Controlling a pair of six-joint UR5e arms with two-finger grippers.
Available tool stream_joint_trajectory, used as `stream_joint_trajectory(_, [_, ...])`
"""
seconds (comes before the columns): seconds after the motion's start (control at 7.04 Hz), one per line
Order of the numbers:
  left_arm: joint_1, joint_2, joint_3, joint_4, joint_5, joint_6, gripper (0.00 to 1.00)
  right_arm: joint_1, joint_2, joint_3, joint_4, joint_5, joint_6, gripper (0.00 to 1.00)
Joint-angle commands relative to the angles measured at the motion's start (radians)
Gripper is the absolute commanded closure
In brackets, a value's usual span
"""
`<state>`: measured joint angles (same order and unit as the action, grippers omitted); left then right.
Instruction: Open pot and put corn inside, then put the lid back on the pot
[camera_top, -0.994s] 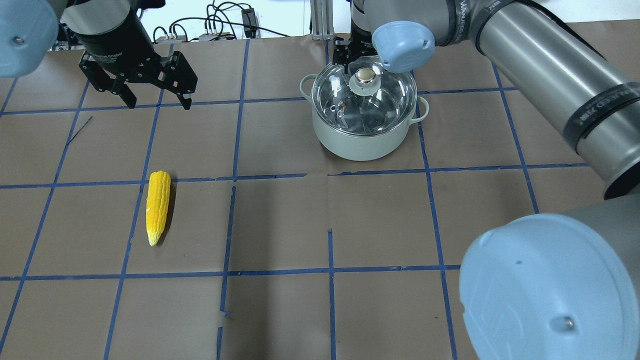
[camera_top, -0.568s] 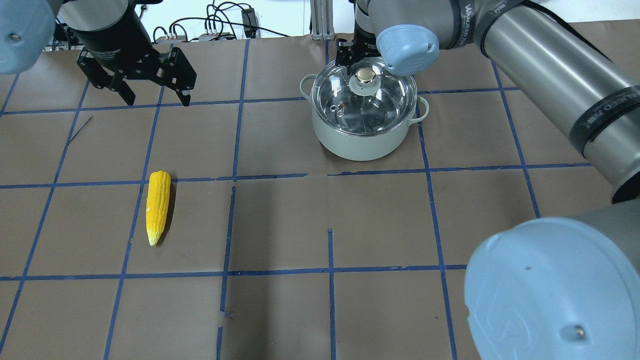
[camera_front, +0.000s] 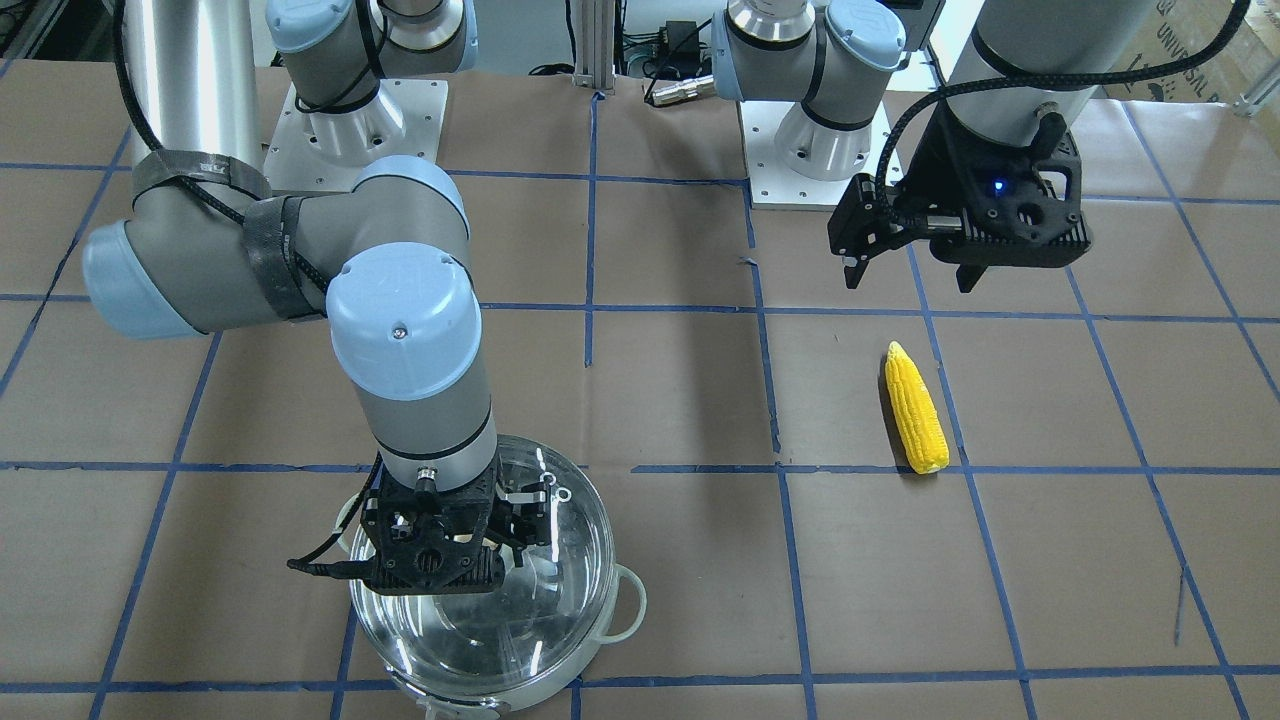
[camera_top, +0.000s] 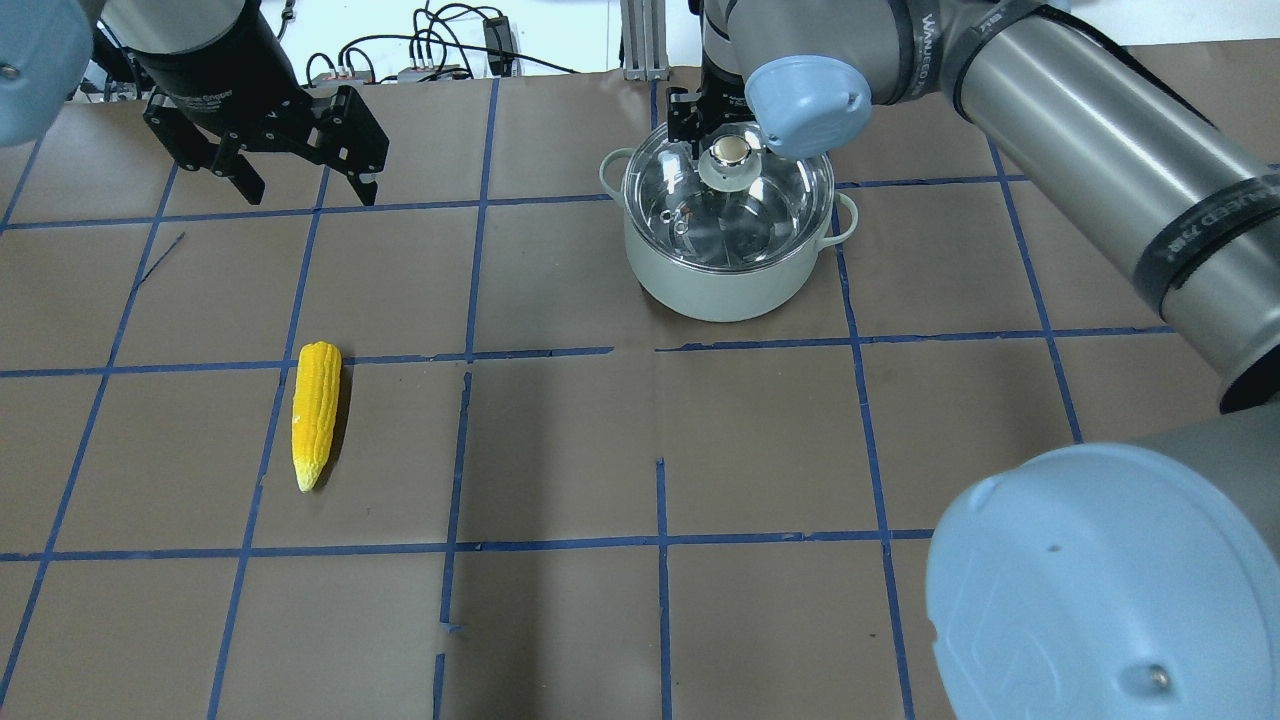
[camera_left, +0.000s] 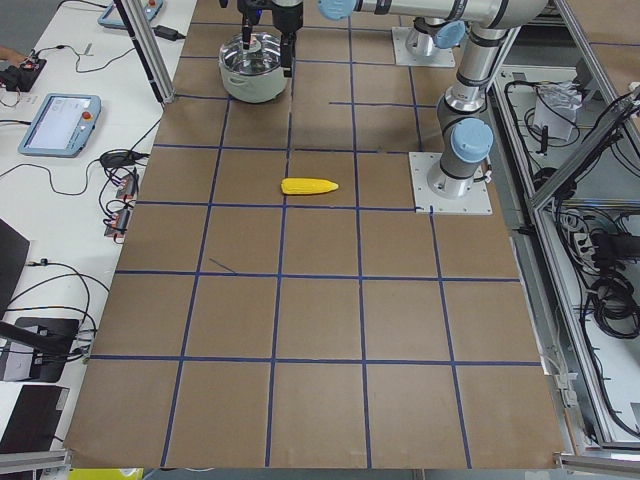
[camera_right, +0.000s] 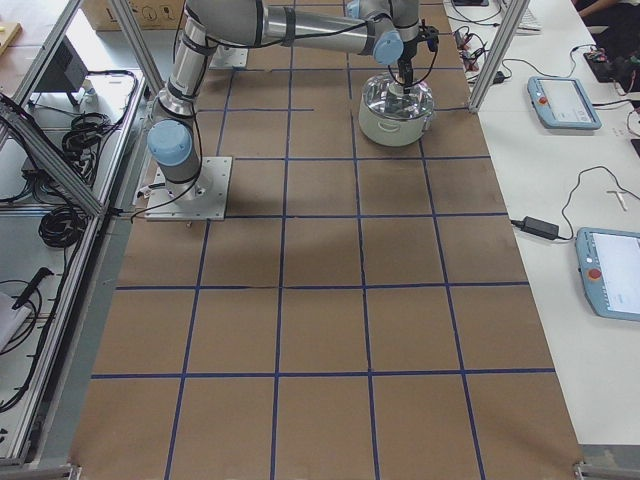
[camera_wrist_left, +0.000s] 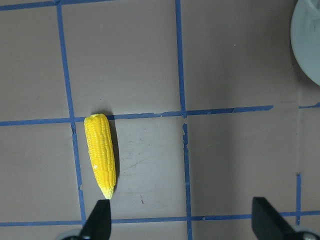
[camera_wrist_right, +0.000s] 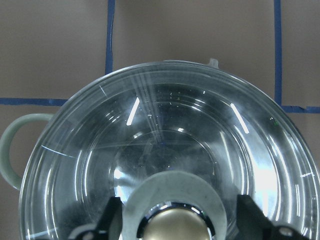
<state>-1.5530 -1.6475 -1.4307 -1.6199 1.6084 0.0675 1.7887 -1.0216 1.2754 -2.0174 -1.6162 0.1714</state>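
The pot (camera_top: 715, 290), shiny inside and pale grey-green outside, stands at the far centre-right with the clear glass lid (camera_top: 765, 215) on it. My right gripper (camera_wrist_right: 180, 220) hovers just above the lid, open, with one finger on each side of the cream-metallic knob (camera_top: 731, 151) and apart from it. The yellow corn (camera_top: 315, 412) lies on the table at the left, its tip pointing toward me. My left gripper (camera_top: 312, 198) is open and empty, raised well beyond the corn. In the left wrist view the corn (camera_wrist_left: 101, 155) lies ahead of the left finger.
Brown paper with a blue tape grid covers the table (camera_top: 560, 450). Cables and a metal post (camera_top: 640, 40) sit past the far edge. The pot's side handles (camera_top: 848, 215) stick out left and right. The pot's edge shows in the left wrist view (camera_wrist_left: 307, 40).
My left gripper has stayed almost in place, still open. My right wrist has shifted slightly over the lid knob. Corn, pot and lid have not moved.
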Motion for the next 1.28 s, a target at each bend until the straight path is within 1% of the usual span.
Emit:
stream_joint_trajectory(0.0, [-0.001,-0.003,-0.008,0.000,-0.001,0.000,0.00,0.000,0.000,-0.002,0.006,-0.001,-0.001,0.36])
stream_joint_trajectory(0.14, [0.001,-0.003,-0.008,0.000,-0.001,0.001,0.00,0.001,0.000,-0.010,0.031,-0.002,0.000,0.47])
stream_joint_trajectory(0.43, [-0.001,0.005,-0.004,-0.002,0.002,0.002,0.00,0.001,-0.003,-0.014,0.032,-0.001,0.002,0.77])
stream_joint_trajectory(0.57, [0.004,0.002,-0.002,-0.003,-0.023,0.009,0.00,0.001,-0.003,-0.019,0.042,-0.001,0.002,0.85])
stream_joint_trajectory(0.71, [0.014,0.002,-0.001,-0.017,-0.060,0.018,0.00,0.001,-0.003,-0.046,0.043,-0.002,0.002,0.85])
stream_joint_trajectory(0.85, [0.010,0.008,-0.001,-0.015,-0.035,0.017,0.00,-0.008,0.001,-0.112,0.093,0.001,0.000,0.85])
stream_joint_trajectory(0.99, [0.001,0.008,-0.001,-0.009,0.007,0.015,0.00,-0.029,0.003,-0.228,0.227,0.002,-0.010,0.85])
stream_joint_trajectory(1.14, [0.001,0.011,0.001,-0.006,0.002,0.015,0.00,-0.099,0.009,-0.366,0.400,0.010,-0.068,0.84])
